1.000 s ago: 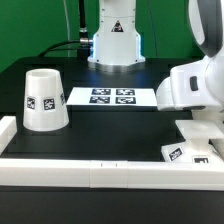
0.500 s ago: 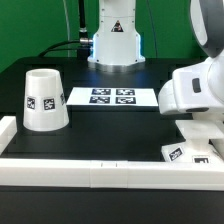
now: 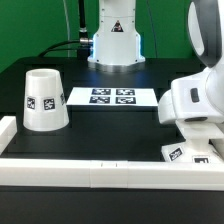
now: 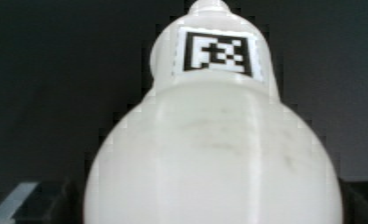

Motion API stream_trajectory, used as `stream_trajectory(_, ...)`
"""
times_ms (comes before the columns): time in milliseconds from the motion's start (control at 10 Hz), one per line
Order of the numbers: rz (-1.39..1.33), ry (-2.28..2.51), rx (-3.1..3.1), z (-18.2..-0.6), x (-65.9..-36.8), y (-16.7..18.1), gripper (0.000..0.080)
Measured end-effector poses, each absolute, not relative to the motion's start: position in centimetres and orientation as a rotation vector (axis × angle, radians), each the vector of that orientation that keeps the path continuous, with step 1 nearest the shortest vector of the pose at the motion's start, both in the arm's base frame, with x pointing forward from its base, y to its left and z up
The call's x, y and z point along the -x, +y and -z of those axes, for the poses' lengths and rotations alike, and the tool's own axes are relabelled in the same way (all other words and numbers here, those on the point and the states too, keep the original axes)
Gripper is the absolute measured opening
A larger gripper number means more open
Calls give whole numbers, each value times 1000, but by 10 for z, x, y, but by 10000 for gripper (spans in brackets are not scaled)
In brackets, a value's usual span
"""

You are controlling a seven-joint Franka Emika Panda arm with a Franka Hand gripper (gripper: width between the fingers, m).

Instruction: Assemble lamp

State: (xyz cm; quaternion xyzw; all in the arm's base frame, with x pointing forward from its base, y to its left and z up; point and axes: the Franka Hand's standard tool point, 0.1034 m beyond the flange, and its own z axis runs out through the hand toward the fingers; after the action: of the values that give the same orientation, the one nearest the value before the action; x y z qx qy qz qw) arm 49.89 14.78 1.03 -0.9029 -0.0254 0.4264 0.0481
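Observation:
The white bulb (image 4: 202, 150) fills the wrist view, its narrow end carrying a black-and-white tag. My gripper (image 4: 195, 215) straddles its wide part, with a dark finger (image 4: 28, 206) showing at each side. I cannot see whether they press on it. In the exterior view the white arm (image 3: 195, 100) hangs low at the right and hides the gripper and the bulb. Under it lies a white tagged part (image 3: 186, 152), probably the square base. The tapered shade (image 3: 43, 99) stands at the exterior view's left, open end up.
The marker board (image 3: 110, 97) lies at the back middle in front of the arm's white pedestal (image 3: 115, 45). A long white border rail (image 3: 100, 172) runs along the front edge, with a short rail (image 3: 6, 132) at the left.
The arm has come down lower at the exterior view's right. The shade and the tagged part under the arm have not moved.

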Motion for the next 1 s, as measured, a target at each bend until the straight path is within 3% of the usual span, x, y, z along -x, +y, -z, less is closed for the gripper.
stream_trajectory(100,-1300,-77,2753,-10,-499,148,671)
stream_trajectory(200,-1301,-77,2752,-10,-499,148,573)
stream_trajectory(600,-1289,-106,2744,-13,-500,146,574)
stream_trajectory(700,-1275,-140,2735,-21,-503,143,574)
stream_trajectory(1000,-1263,-187,2715,-70,-511,132,574)
